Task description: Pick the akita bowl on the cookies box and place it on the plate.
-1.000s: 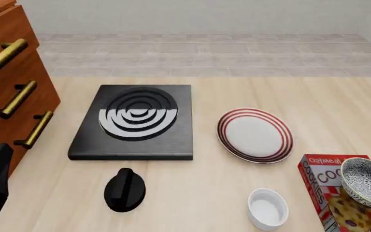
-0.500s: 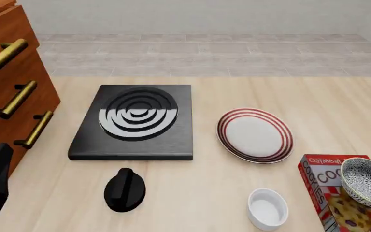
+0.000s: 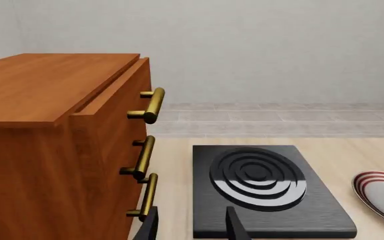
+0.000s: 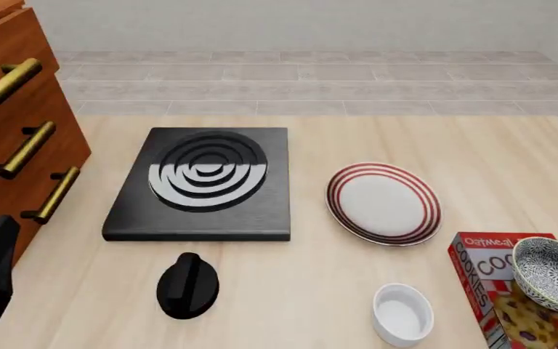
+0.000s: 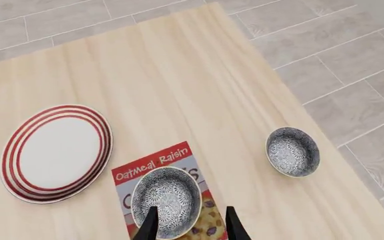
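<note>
Nothing has shifted across the last second: front view matches the earlier frames, bowl, box, plate and left arm all where they were. Judged: a pause, or a very slow approach; the pick has not begun.

Bowl [image 4: 551, 274] sits upright on the box [image 4: 487, 270], at the table's near right corner. Plate [image 4: 383, 203] lies bare at about 11 o'clock from the bowl, near but apart.

Right gripper [image 5: 187, 224] hangs above the bowl [image 5: 166, 201], fingers apart, straddling the near rim and not touching as far as can be told. A second speckled bowl [image 5: 293, 151] rests on the table at 2 o'clock from the box [image 5: 153, 164]; not the target.

Left gripper [image 3: 192, 227] idles by the cabinet [image 3: 52, 145], fingers apart and empty, facing the burner [image 3: 259, 187].

Next calls for descent onto the rim, then closing.
</note>
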Controlling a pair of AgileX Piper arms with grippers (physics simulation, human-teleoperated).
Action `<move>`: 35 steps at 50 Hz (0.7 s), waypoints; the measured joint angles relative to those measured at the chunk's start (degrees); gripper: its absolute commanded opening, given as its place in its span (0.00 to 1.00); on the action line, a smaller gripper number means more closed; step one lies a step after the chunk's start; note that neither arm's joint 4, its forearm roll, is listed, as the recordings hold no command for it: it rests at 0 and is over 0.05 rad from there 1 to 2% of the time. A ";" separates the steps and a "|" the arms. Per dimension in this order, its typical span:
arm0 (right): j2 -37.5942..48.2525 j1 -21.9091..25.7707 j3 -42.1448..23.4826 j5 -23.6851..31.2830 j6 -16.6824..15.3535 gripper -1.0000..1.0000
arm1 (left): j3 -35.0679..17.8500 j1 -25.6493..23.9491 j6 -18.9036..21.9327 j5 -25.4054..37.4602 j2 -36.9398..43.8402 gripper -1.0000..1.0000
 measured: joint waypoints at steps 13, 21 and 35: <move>2.51 0.11 3.18 -3.63 0.84 1.00 | 0.00 0.00 0.00 0.00 0.00 1.00; 4.23 -0.03 4.62 -5.74 1.42 1.00 | 0.00 0.00 0.00 0.00 0.00 1.00; 8.26 -0.53 7.24 -10.54 2.49 1.00 | 0.00 0.00 0.00 0.00 0.00 1.00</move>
